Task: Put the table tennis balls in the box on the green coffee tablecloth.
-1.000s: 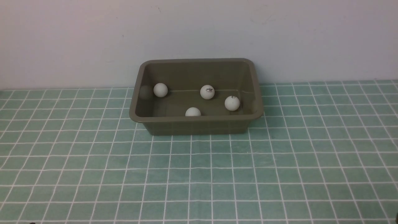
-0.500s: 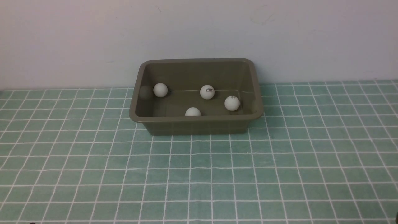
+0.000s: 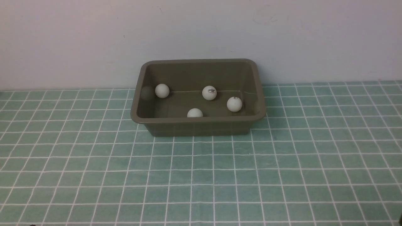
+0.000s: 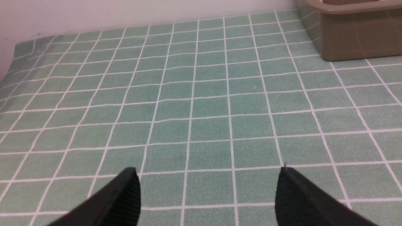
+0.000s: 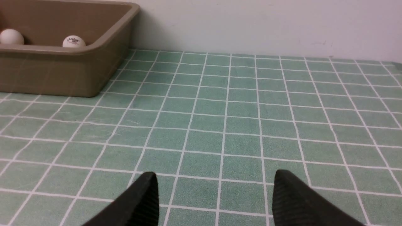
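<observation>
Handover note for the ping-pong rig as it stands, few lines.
Left gripper: open, empty, over bare tablecloth.
Right gripper: open, empty, also clear of the box.
Four balls visible in the box.
No ball visible on the cloth.
Left: confirm the ball count; the near wall may hide another.

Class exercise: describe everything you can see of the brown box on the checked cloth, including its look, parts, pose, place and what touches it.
The box is an olive-brown rectangular tub that looks like smooth plastic, with rounded corners, a flared rim and sloping walls. It sits upright and open-topped on the green checked cloth, near the pale wall behind. Four white balls lie inside: one near the left wall, one with printed marks toward the back, one at right, and one half hidden behind the near rim. Neither arm touches it.
</observation>
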You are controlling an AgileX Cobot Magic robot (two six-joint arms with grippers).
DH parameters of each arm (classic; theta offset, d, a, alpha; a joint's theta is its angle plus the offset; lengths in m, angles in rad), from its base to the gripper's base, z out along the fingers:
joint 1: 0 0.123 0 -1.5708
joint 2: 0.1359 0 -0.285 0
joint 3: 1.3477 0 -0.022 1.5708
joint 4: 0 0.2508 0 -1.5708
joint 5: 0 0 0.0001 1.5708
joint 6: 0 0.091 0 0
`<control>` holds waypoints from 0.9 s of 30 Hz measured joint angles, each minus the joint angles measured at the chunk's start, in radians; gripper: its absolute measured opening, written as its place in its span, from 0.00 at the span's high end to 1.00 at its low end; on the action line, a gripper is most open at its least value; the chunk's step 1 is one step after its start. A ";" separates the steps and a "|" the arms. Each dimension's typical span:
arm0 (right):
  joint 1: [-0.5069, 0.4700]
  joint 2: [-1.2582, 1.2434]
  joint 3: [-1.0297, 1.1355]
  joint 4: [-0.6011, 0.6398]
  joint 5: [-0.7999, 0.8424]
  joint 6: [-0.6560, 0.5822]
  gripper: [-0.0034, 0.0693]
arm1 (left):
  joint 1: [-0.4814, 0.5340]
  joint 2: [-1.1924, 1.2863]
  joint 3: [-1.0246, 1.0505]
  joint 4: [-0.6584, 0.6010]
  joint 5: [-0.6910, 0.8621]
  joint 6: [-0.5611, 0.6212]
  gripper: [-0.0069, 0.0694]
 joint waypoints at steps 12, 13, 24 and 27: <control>0.001 0.000 0.000 -0.007 -0.002 0.017 0.34 | 0.000 0.000 0.000 0.000 0.000 0.000 0.23; 0.001 0.000 0.000 -0.007 -0.002 0.017 0.34 | 0.000 0.000 0.000 0.000 0.000 0.000 0.23; 0.001 0.000 0.000 -0.007 -0.002 0.017 0.34 | 0.000 0.000 0.000 0.000 0.000 0.000 0.23; 0.001 0.000 0.000 -0.007 -0.002 0.017 0.34 | 0.000 0.000 0.000 0.000 0.000 0.000 0.23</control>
